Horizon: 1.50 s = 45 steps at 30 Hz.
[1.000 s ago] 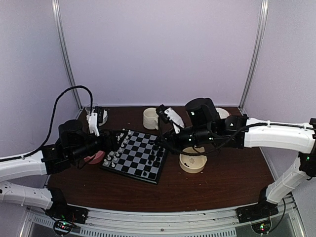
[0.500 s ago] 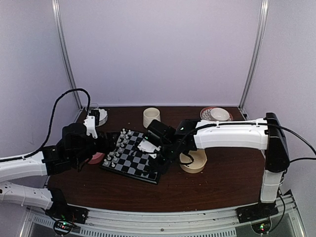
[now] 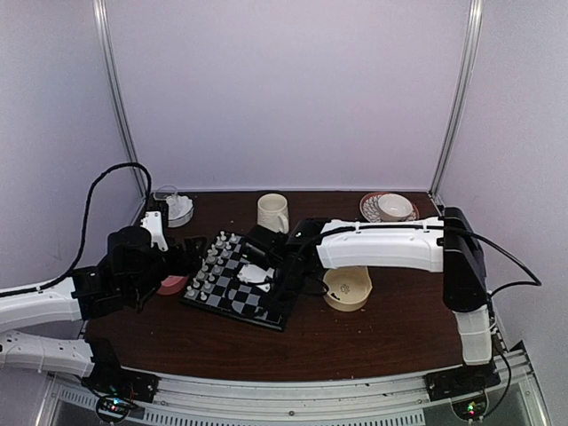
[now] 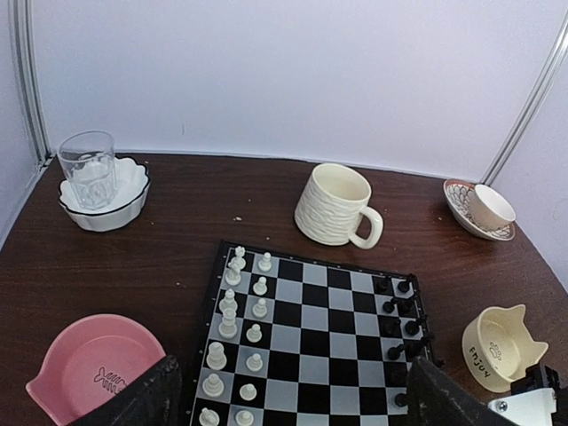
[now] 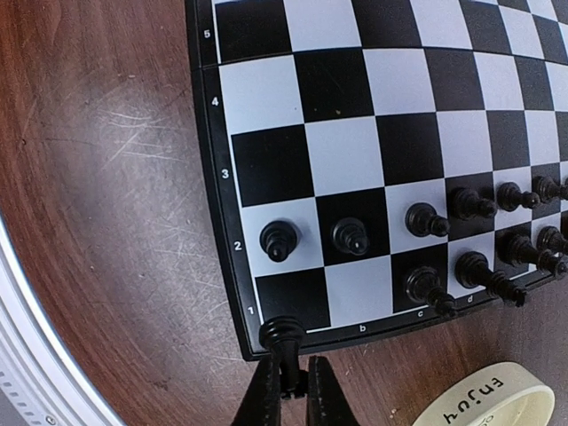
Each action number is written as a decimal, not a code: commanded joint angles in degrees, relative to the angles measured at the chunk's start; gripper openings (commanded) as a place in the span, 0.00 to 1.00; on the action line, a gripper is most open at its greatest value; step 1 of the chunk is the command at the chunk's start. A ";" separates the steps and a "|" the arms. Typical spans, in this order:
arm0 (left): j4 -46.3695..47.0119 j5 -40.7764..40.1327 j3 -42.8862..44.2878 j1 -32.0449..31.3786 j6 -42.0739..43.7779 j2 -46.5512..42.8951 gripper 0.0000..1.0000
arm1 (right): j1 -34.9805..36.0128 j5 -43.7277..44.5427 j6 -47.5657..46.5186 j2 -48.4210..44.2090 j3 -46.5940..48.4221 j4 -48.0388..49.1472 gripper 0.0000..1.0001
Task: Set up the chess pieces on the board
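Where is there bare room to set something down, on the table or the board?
The board's middle files are bare, between the white pieces and the black pieces. Bare wood lies between the white dish and the mug, and between mug and saucer. Crowded: the board's black side, where the right gripper holds a black piece beside the cream bowl.

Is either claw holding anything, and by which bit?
The right gripper pinches a black chess piece by its slim upper part, base poking out near the board corner. The left gripper is open, empty.

Cream mug [image 4: 333, 206], pink bowl [image 4: 84, 364], glass tumbler [image 4: 89, 167]
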 commanded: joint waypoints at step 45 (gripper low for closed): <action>1.23 0.89 -0.17 0.30 -1.11 -0.64 0.93 | 0.46 8.25 -1.34 -13.06 -9.62 5.06 0.37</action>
